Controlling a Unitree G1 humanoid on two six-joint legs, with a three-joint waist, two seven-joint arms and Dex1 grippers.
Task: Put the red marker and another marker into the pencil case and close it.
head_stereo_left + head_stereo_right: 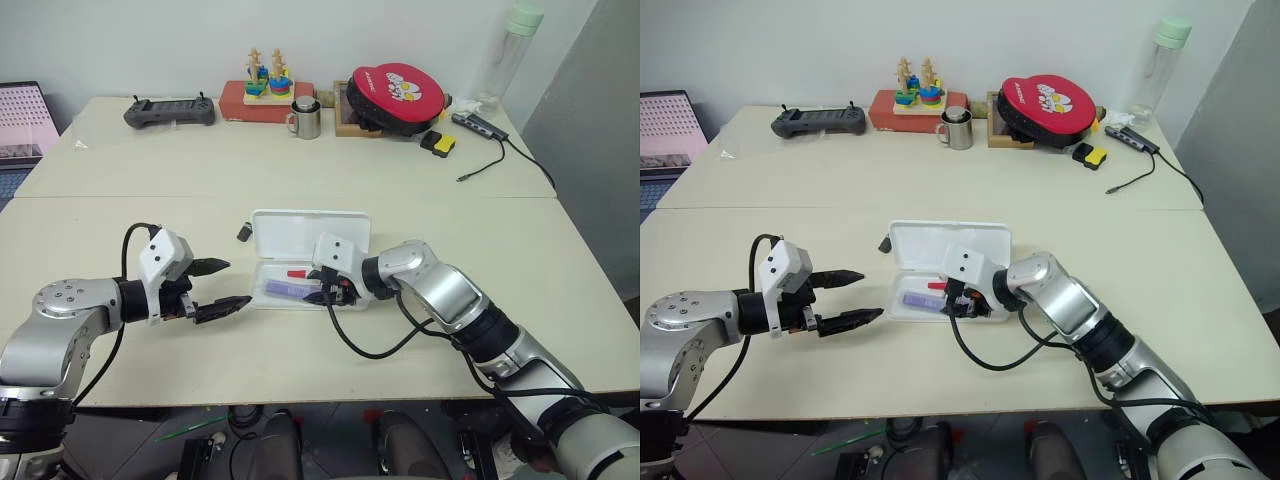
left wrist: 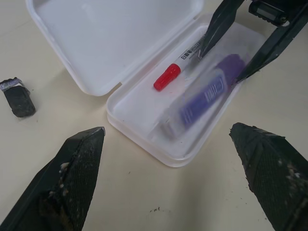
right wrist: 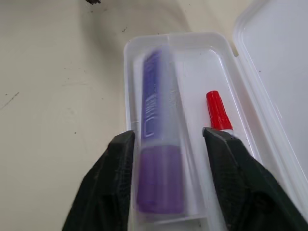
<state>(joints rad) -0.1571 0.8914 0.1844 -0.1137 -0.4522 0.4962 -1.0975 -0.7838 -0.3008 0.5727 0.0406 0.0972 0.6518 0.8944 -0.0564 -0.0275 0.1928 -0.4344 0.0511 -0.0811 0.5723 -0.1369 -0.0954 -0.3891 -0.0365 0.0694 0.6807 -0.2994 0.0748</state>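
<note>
The white pencil case (image 1: 310,232) lies open on the table, lid tipped back, tray toward me. In the tray the red marker (image 2: 167,77) rests along the hinge side. The light-purple marker (image 3: 156,144) lies beside it along the front wall. My right gripper (image 3: 167,132) reaches in from the tray's right end; it is open, with one finger on each side of the purple marker and a gap showing on both sides. My left gripper (image 1: 238,283) hangs open just left of the case, with nothing between its fingers.
A small black cap (image 1: 243,233) lies on the table by the lid's left corner. Along the far edge stand a game controller (image 1: 170,111), a stacking toy (image 1: 267,78), a steel mug (image 1: 306,120), a red round case (image 1: 395,92) and a bottle (image 1: 510,50).
</note>
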